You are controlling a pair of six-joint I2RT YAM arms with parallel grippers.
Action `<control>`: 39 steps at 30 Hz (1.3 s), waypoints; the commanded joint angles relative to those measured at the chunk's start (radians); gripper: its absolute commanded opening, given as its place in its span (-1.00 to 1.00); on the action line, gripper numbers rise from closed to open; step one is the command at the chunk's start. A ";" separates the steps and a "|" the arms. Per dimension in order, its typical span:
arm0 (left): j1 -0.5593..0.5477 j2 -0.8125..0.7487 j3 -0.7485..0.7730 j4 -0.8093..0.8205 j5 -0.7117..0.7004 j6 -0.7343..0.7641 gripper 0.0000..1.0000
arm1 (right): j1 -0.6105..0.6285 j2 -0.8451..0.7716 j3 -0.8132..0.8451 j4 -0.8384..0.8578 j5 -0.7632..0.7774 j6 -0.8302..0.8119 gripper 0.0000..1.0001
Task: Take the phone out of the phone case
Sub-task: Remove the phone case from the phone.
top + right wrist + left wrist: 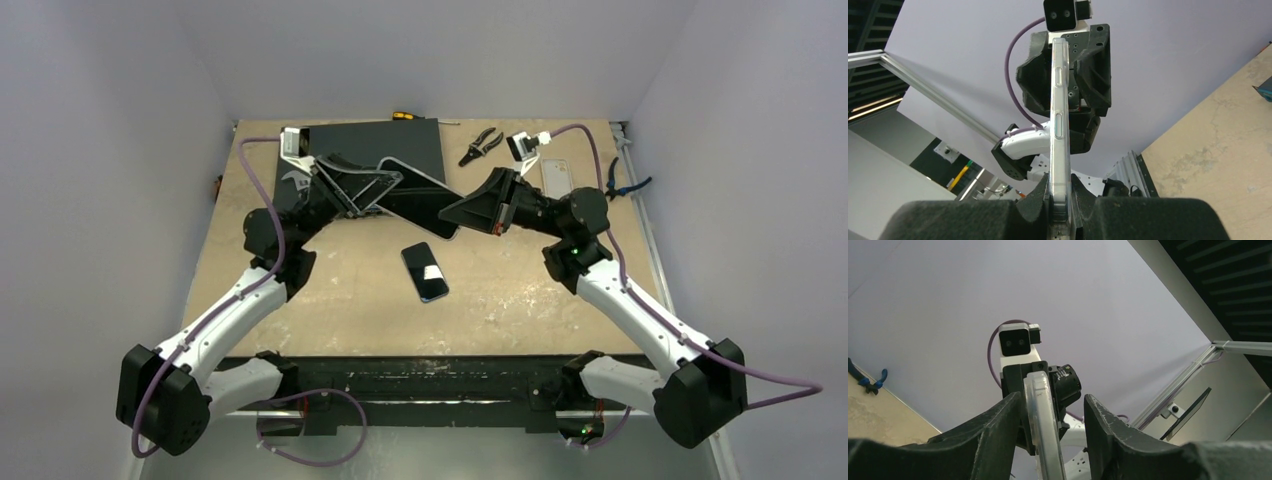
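A phone in its clear phone case (425,197) hangs in the air between both arms, above the middle back of the table. My right gripper (452,212) is shut on the case's lower end; in the right wrist view the case (1059,125) stands edge-on, pinched between the pads of that gripper (1060,187). My left gripper (385,190) straddles the opposite end. In the left wrist view the case edge (1044,430) rests against the left finger (998,435), with a clear gap to the right finger (1108,435), so this gripper (1053,399) is open.
A second dark phone (425,271) lies flat on the table below the held one. A black mat (400,140) lies at the back, with pliers (480,146), a screwdriver (405,116), a pale flat item (556,176) and blue-handled cutters (626,186) to its right.
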 commanded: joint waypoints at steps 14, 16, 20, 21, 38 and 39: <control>0.006 -0.066 0.042 -0.121 0.026 0.083 -0.51 | -0.020 -0.063 0.098 -0.131 0.091 -0.157 -1.00; 0.005 -0.067 0.045 -0.130 0.024 0.084 -0.27 | -0.021 -0.063 0.105 -0.148 0.090 -0.170 -1.00; 0.006 -0.071 0.047 -0.139 0.020 0.089 -0.27 | -0.023 -0.066 0.114 -0.178 0.093 -0.193 -1.00; 0.006 -0.071 0.048 -0.140 0.018 0.091 -0.33 | -0.023 -0.065 0.115 -0.182 0.092 -0.197 -1.00; 0.005 -0.075 0.028 -0.025 -0.199 0.018 -1.00 | -0.022 -0.073 0.124 -0.268 0.046 -0.277 0.22; 0.004 -0.071 0.032 -0.008 -0.219 0.001 -1.00 | -0.022 -0.077 0.114 -0.265 0.046 -0.278 0.24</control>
